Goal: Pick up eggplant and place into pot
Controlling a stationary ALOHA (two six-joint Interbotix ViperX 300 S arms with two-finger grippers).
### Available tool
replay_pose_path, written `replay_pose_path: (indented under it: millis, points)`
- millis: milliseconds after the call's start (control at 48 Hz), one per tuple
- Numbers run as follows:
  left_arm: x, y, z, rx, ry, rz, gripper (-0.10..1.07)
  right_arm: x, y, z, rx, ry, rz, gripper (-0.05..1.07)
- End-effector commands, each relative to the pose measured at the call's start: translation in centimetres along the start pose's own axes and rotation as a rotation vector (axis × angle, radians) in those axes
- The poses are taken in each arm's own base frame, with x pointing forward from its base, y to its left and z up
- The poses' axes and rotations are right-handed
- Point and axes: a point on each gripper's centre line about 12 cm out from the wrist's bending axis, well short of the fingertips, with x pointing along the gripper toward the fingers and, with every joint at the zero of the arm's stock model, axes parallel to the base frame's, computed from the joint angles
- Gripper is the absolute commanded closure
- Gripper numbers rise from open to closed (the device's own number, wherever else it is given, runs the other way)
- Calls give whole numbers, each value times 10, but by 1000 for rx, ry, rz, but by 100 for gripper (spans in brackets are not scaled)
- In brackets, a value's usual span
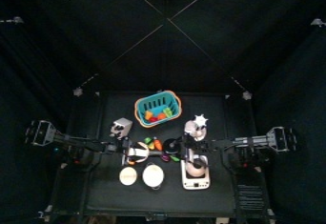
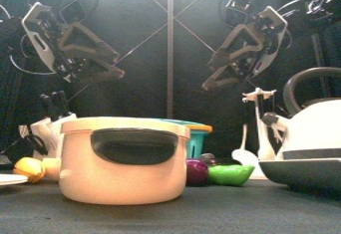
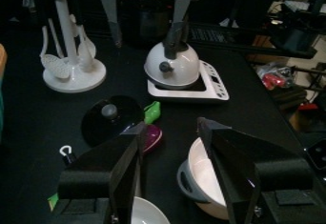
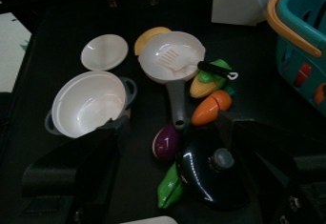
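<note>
The eggplant (image 4: 167, 141) lay on the black table (image 4: 51, 80), a smooth, glossy purple plastic oval, just beside the dark round lid (image 4: 212, 173) with its small grey knob and near the long handle of the cream frying pan (image 4: 171, 56). It was not in the pot (image 4: 87, 102), a cream, matte, round-walled vessel with dark side handles that stood apart from it. In the front view the eggplant (image 2: 197, 170) showed only as a dark purple lump low between the pot (image 2: 124, 158) and a shiny green vegetable (image 2: 229, 174).

The right gripper (image 4: 166, 166) hung above this cluster with its jaws spread wide, nothing between them. The left gripper (image 3: 173, 171) was also parted and empty, near the frying pan's edge.

The right wrist view showed an orange carrot-like piece (image 4: 213, 104), a yellow-green piece (image 4: 209, 81) and a small cream plate (image 4: 105, 50). The left wrist view showed the white kettle (image 3: 173, 64) on its flat square base and a white utensil stand (image 3: 71, 51) with hanging spoons. From overhead, the teal slatted basket (image 1: 160, 109) sat at the table's far side; from the front, the kettle (image 2: 310, 128) loomed large at the right.
</note>
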Motion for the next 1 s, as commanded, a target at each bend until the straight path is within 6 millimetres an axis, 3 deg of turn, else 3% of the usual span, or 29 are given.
replay_pose_path:
  millis: [0, 667, 979]
  points:
    - [2, -1, 8, 0, -26, -4, 13, -2, 2, 9, 5, -29, 6, 1]
    - [-4, -1, 3, -1, -16, -5, 13, 5, 3, 13, 10, -29, 9, 1]
    - [-11, 2, -13, -20, 47, 12, 13, 30, 2, -5, 18, 70, -5, 1]
